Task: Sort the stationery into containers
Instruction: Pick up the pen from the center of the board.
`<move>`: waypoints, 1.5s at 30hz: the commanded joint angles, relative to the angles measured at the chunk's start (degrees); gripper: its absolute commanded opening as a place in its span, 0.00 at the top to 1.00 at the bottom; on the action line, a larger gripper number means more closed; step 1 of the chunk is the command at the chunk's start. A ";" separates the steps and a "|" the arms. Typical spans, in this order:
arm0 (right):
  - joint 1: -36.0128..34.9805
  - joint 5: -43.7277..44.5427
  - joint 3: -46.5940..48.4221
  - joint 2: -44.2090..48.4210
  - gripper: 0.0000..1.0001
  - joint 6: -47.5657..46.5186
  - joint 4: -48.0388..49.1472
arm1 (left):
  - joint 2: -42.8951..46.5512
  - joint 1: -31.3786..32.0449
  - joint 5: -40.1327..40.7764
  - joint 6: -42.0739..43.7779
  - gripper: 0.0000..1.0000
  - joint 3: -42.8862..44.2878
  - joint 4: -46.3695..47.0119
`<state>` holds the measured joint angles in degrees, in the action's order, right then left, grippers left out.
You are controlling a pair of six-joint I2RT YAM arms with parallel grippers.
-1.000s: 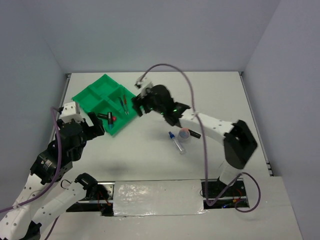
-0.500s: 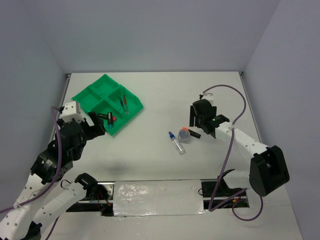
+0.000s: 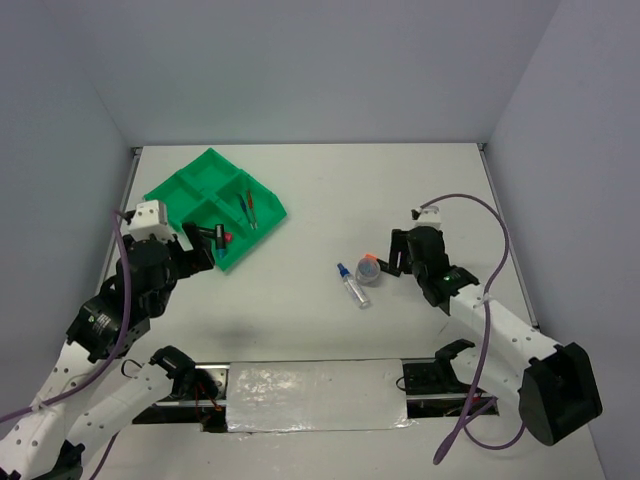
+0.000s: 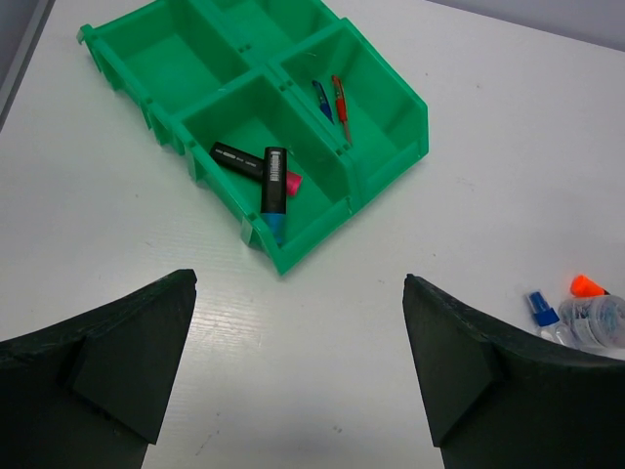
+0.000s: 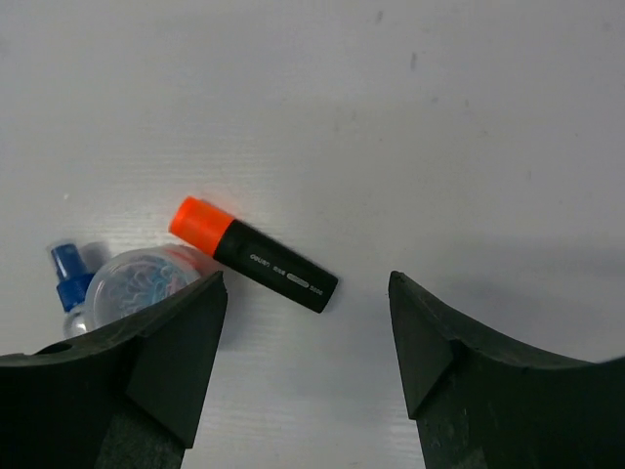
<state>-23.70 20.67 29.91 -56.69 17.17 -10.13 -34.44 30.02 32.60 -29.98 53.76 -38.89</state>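
Note:
The green tray point(image 3: 208, 170) sits at the table's far left. Its near compartment holds two black highlighters point(image 4: 264, 174), one with a blue end and one with a pink end. A red and a blue pen point(image 4: 332, 98) lie in the right compartment. An orange-ended highlighter point(image 5: 256, 266) lies on the table beside the clear round container point(image 5: 137, 289) and the blue-capped tube point(image 3: 353, 286). My right gripper point(image 5: 306, 291) hangs open just short of the orange highlighter point(image 3: 380, 263), holding nothing. My left gripper point(image 4: 299, 283) stands wide open over bare table, just in front of the tray point(image 4: 166, 59).
Grey walls close the table at the back and on both sides. The right arm point(image 3: 490, 320) stretches along the right side, with its cable looping above it. Bare white table lies between the tray and the loose items.
The right arm has swung from above the tray's right edge over to the right and come down next to the orange highlighter. The left gripper has shifted only slightly.

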 commanded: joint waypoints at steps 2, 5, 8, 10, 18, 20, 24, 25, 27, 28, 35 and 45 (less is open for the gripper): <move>1.29 -13.62 4.00 -0.96 0.26 -15.81 3.31 | -0.98 -0.49 -0.43 1.06 0.01 -0.06 2.07; 1.47 -9.52 8.23 -8.60 0.25 -22.85 -2.06 | -0.72 -0.58 -0.70 1.15 0.01 -0.32 2.42; 3.31 -7.56 10.43 -15.37 0.26 -23.76 -3.84 | -0.72 -0.58 -0.78 1.15 0.01 -0.32 2.51; 3.93 -10.19 10.60 -17.39 0.26 -24.55 -2.88 | -0.72 -0.58 -0.52 0.97 0.01 -0.32 2.42; 4.10 -21.78 11.75 -19.34 0.27 -28.41 -3.84 | -1.51 -0.58 -0.96 1.24 0.01 -0.32 2.51; 4.02 -24.70 12.36 -21.43 0.27 -30.26 -4.63 | -1.16 -0.58 -0.78 1.24 0.01 -0.49 2.60; 4.72 -26.55 15.69 -26.70 0.27 -30.44 -5.69 | -0.90 -0.66 -0.52 1.24 0.01 -0.50 2.60; 4.81 -27.16 16.14 -27.51 0.27 -30.88 -5.95 | -0.90 -0.58 -0.52 1.15 0.01 -0.41 2.51; 4.98 -26.38 17.80 -30.39 0.27 -31.14 -6.74 | -0.98 -0.58 -0.61 1.24 0.01 -0.50 2.60; 4.98 -26.38 18.51 -31.46 0.28 -31.67 -8.31 | -0.98 -0.58 -0.61 1.24 0.01 -0.50 2.60; 5.16 -26.47 21.41 -37.44 0.48 -31.41 -10.70 | -0.72 -0.58 -0.43 1.32 0.01 -0.50 2.60; 8.23 -13.39 24.22 -31.04 1.00 -24.91 -8.68 | -0.63 -0.58 0.01 0.97 0.01 -0.41 2.42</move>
<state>-16.53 1.06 51.27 -93.03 -10.66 -19.35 -35.77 29.71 31.88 -29.93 53.34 -38.72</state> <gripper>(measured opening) 0.370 0.993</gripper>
